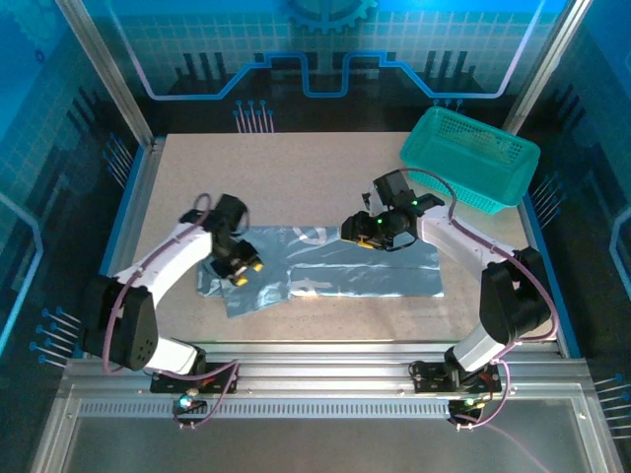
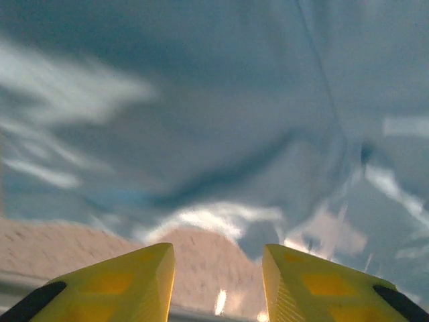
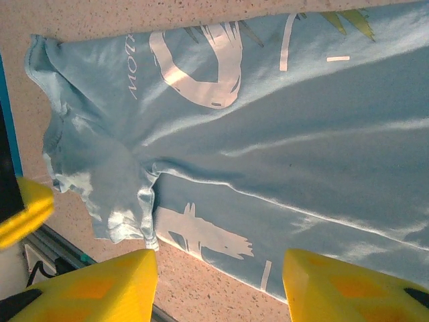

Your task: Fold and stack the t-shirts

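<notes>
Jaws of the left gripper (image 1: 244,273) are standing apart, gripping nothing, over the left end of a pale grey-blue thin fabric t-shirt (image 1: 335,271) lying spread on the speckled beige table (image 1: 296,168). The right gripper (image 1: 363,235) is hovering open-jawed at its far edge, holding nothing.

T-shirt (image 1: 345,271) flat on table (image 1: 296,168) centre; basket (image 1: 463,148) behind at right.

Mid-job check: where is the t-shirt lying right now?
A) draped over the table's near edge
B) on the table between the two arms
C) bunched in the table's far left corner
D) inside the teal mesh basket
B: the t-shirt lies spread on the table, while the teal mesh basket stands apart from it at the far right corner.
</notes>
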Robot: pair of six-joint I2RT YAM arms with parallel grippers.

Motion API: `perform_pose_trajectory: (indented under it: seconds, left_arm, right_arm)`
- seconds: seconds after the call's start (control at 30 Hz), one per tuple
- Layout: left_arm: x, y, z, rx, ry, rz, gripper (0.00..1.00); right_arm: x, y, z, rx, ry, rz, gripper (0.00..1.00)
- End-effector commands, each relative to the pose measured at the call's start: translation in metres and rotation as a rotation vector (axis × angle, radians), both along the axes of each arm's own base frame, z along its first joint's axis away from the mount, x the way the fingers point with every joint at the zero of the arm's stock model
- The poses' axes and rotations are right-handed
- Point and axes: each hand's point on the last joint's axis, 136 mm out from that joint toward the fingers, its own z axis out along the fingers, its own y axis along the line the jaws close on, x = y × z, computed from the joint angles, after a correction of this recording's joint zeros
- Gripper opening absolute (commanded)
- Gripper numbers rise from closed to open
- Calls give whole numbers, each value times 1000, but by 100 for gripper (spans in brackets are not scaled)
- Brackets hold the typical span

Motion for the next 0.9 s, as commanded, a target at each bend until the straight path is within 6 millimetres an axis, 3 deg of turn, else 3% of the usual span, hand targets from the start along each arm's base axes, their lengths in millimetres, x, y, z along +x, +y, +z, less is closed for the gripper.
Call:
perform_pose_trajectory:
  seconds: [0.0,0.1,0.23,0.53,0.87]
  left_arm:
    - [8,49,-15,80,-35,-56,40]
    - [26,68,-29,55,-90,-64,40]
    - [43,65,-41,13,-129,-115,40]
    - [21,64,-64,11,-50,-116,28]
    - [19,63,-47,15,-104,-91,13]
  right_arm:
    - [-2,4,4,19,-15,30,54]
    - [-1,5,5,19,-16,33,54]
    - [3,5,7,10,-18,28,54]
    - [6,5,4,8,-10,9,54]
    - [6,6,-1,7,-1,8,54]
